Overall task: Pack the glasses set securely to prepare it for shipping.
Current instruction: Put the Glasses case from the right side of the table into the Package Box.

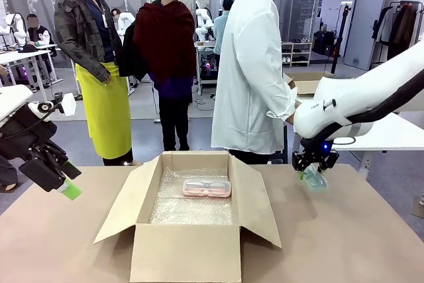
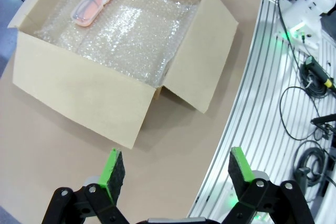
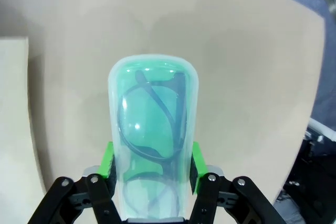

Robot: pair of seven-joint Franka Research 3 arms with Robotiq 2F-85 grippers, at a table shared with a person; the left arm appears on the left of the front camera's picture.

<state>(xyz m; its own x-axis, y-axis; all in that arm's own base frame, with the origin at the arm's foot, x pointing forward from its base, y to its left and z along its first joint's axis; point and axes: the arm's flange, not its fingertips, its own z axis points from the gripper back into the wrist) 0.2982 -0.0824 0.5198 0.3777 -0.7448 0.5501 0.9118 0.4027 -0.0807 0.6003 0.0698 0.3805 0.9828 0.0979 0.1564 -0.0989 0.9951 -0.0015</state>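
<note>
A pale pink glasses case (image 1: 207, 187) lies on bubble wrap at the back of the open cardboard box (image 1: 189, 251); the left wrist view has the pink case (image 2: 96, 0) at top left. The mint green case (image 3: 152, 140) with dark-framed glasses inside sits between the green pads (image 3: 108, 163) of my right gripper (image 3: 152, 169), which is shut on it. In the front view my right gripper (image 1: 314, 170) holds the green case (image 1: 314, 180) above the table, between the box and the table's right edge. My left gripper (image 2: 171, 169) (image 1: 63, 180) stands open with nothing in it, left of the box.
Bubble wrap (image 2: 126, 35) lines the box floor. The box flaps (image 1: 258, 200) splay outward on both sides. A person in a white coat (image 1: 255, 64) stands at the far side. The table's curved edge and cables (image 2: 310, 129) lie beyond my left gripper.
</note>
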